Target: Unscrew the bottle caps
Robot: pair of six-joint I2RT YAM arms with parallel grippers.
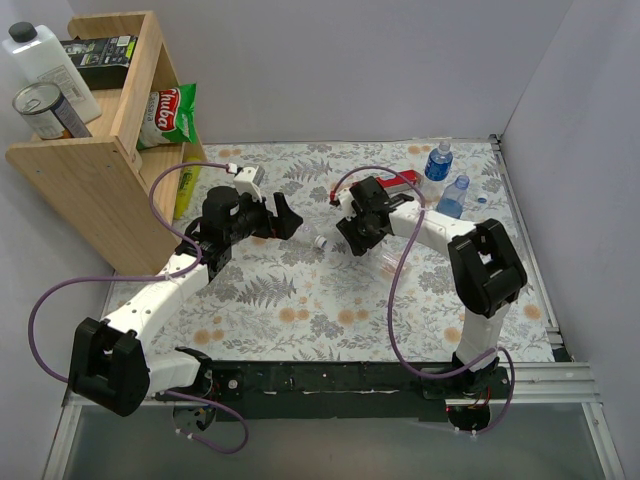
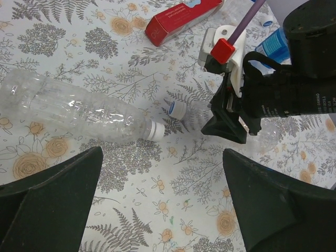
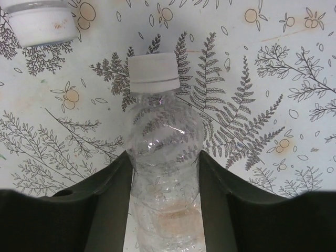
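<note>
A clear label-less bottle (image 3: 164,142) lies on the floral cloth with its white cap (image 3: 153,72) on. My right gripper (image 3: 164,160) is shut on its body below the shoulder; in the top view this gripper (image 1: 352,238) is at mid-table. A second clear bottle (image 2: 73,110) lies to the left with its white cap (image 2: 155,130) on, close to the held bottle's cap (image 2: 177,108); its cap also shows in the right wrist view (image 3: 39,23). My left gripper (image 2: 161,168) is wide open and empty above the cloth, short of both caps.
Two upright blue-labelled bottles (image 1: 437,160) (image 1: 452,195) stand at the back right beside a long red box (image 2: 181,18). A wooden shelf (image 1: 95,160) with a jug, a can and packets stands at the back left. Purple cables loop off both arms.
</note>
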